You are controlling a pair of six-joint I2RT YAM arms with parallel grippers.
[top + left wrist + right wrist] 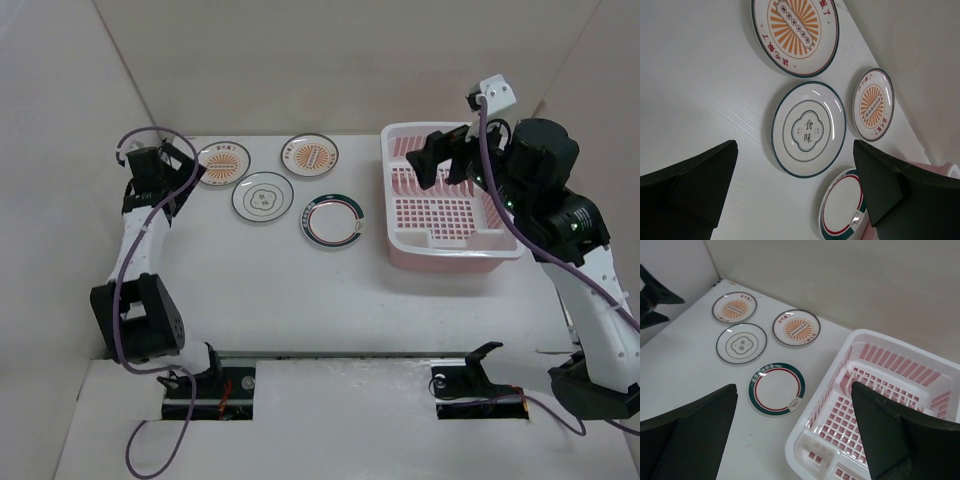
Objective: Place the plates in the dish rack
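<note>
While left claw (795, 150) and right claw (794, 387) gape wide, empty, plates (808, 129) beneath left claw could skid across tabletop (700, 75) if pinched shallowly.

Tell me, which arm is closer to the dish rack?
Right. The right fingers hang above the far end of the rack; the left fingers are across the table, beyond the plates.

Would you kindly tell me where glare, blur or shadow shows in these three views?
Left wrist: glare streaks on the flower-outline plate, left fingers dark and soft-edged. Right wrist: plates sharp, right fingers blurred. Top external: even light, no glare on the dish rack.
</note>
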